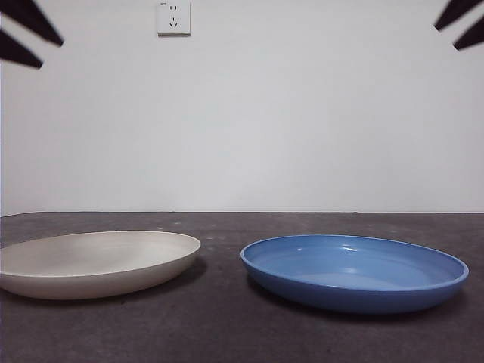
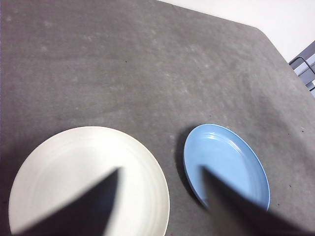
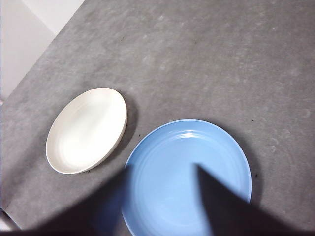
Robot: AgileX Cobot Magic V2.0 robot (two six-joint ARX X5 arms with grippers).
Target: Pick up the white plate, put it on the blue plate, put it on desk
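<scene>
The white plate (image 1: 94, 261) lies flat on the desk (image 1: 227, 333), on the left side in the front view, rim up and with nothing in it. Faint concentric ridges show inside it in the left wrist view (image 2: 88, 182). The blue plate (image 1: 354, 271) sits beside it on the right, also flat on the desk, with a strip of bare desk between the two rims; they are near but do not touch. Its glossy inside catches light near the far rim.

The left gripper (image 2: 160, 196) hangs high above the desk, looking down over the gap between the plates, one jaw across the white plate and the other across the blue plate (image 2: 226, 164). Its jaws are partly open and hold nothing. The right gripper (image 3: 162, 196) is likewise raised well above the desk, over the blue plate (image 3: 182, 167), with the white plate (image 3: 88, 130) off to one side. Its jaws are also partly open and empty.

In the front view both arms show only as black tips at the top corners. A wall socket (image 1: 173, 17) is mounted on the white wall behind the desk.
</scene>
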